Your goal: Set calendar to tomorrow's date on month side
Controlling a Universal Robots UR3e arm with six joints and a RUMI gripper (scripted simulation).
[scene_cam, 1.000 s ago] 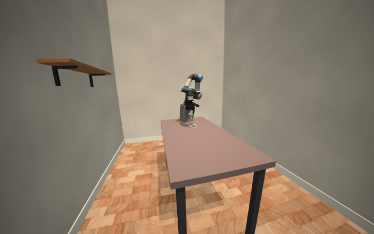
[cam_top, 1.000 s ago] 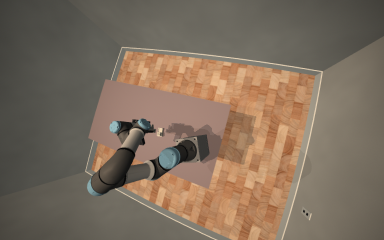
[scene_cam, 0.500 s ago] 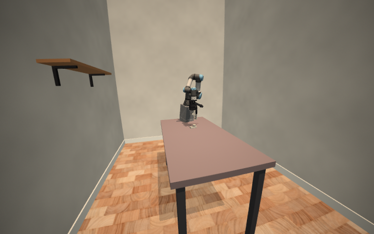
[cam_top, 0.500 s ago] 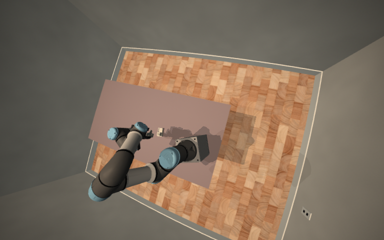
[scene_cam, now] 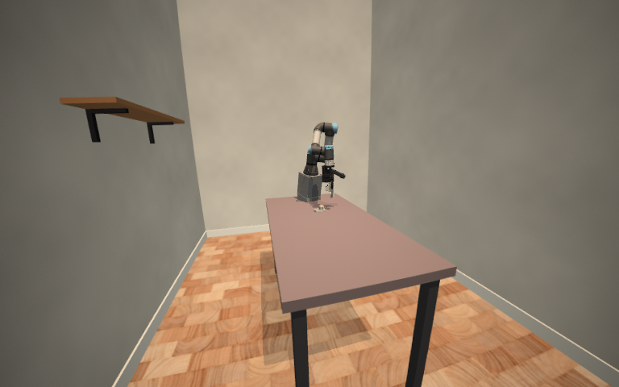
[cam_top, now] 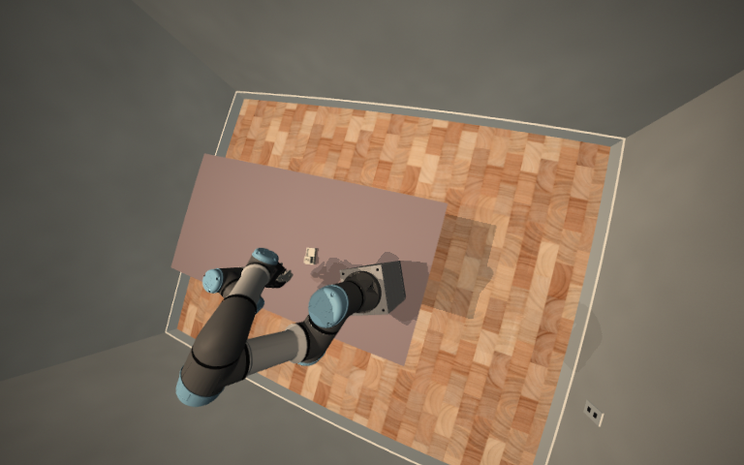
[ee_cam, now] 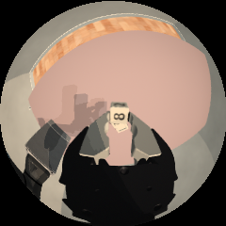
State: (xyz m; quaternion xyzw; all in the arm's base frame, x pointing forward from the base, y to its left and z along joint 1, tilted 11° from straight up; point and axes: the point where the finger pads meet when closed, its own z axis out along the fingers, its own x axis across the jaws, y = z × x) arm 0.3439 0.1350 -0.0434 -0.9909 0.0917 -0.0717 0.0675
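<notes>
Gripping the cube [ee_cam: 119,116] marked 8, at 12 o'clock from the narrowed tool's [cam_top: 285,275] [scene_cam: 331,194] [ee_cam: 120,121] body. Looks light, rigid, perhaps slippery; best pinched squarely by 2 opposite sides.

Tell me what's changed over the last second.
The gripper has swung toward the lower table edge in the top view, rightward in the exterior view. Pick-up or release: none visible. The tray and robot base stayed put.
</notes>
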